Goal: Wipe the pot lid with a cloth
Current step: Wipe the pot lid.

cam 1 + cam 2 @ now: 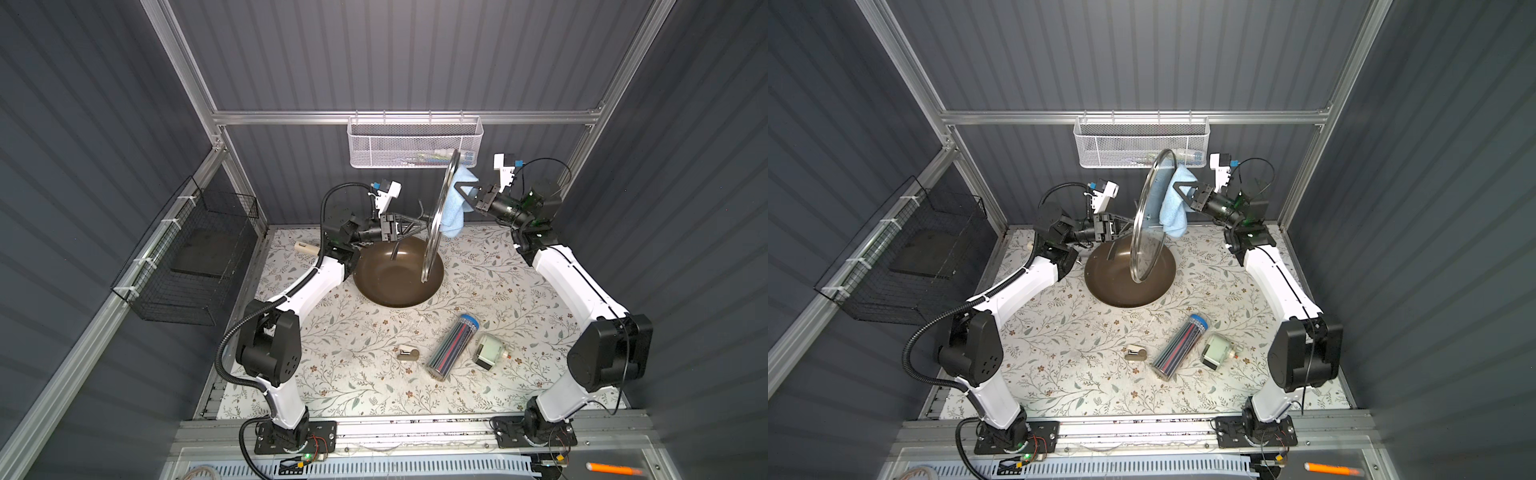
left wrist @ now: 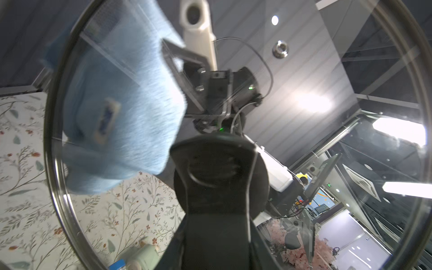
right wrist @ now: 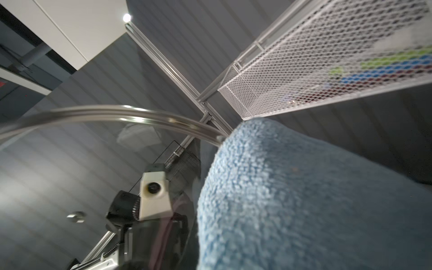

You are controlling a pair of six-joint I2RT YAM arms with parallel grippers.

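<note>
Dim enclosure; glare, blurred wrist views

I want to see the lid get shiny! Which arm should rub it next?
The right. The right gripper already holds the blue cloth against the glass pot lid; the left gripper is busy holding the lid's handle.

Both white-and-black arms reached inward and raised toward each other, the left gripper (image 1: pixel 419 226) with fingers partly open around the lid's handle and the right gripper (image 1: pixel 461 195) with fingers clamped nearly shut on the cloth.

White basket (image 1: pixel 415 143) contents indistinct
</note>
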